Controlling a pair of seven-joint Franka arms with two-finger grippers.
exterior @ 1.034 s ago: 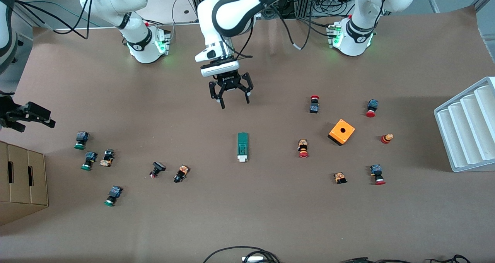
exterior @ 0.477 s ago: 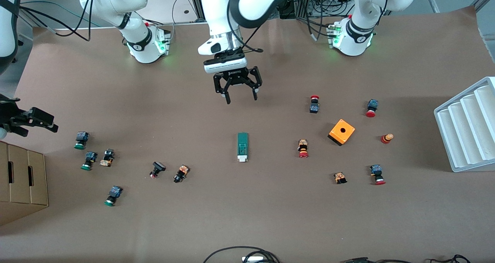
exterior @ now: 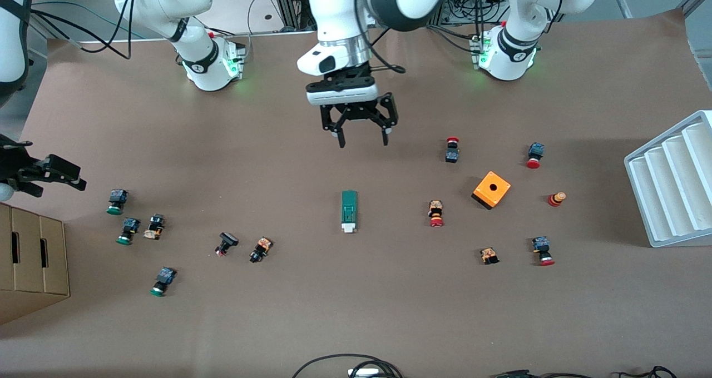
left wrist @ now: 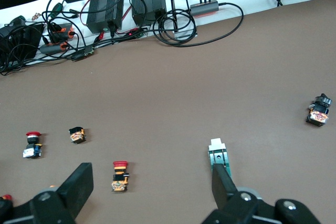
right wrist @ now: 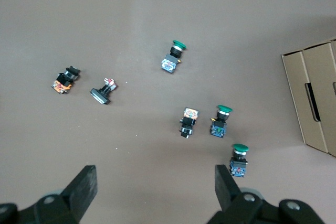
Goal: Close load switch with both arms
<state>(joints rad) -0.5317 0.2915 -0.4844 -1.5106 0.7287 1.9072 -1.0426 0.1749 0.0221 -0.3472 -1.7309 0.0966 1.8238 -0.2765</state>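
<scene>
The load switch (exterior: 349, 211), a narrow green block with a white end, lies flat at the middle of the table. It also shows in the left wrist view (left wrist: 219, 157), partly covered by one finger. My left gripper (exterior: 361, 139) hangs open and empty above the table, over bare surface on the robot-base side of the switch; in its own view (left wrist: 151, 179) the jaws stand wide apart. My right gripper (exterior: 69, 177) is open and empty at the right arm's end of the table, above several green-capped push buttons (right wrist: 221, 120); its own view (right wrist: 155, 182) shows it open.
An orange square box with a hole (exterior: 492, 189) and several red-capped push buttons (exterior: 436, 213) lie toward the left arm's end. A white ribbed rack (exterior: 673, 183) stands at that end. A cardboard box (exterior: 30, 261) sits at the right arm's end. Cables (exterior: 345, 364) lie at the front edge.
My left gripper has swung toward the left arm's end of the table, staying open above the surface. My right gripper has shifted slightly. The load switch has not moved.
</scene>
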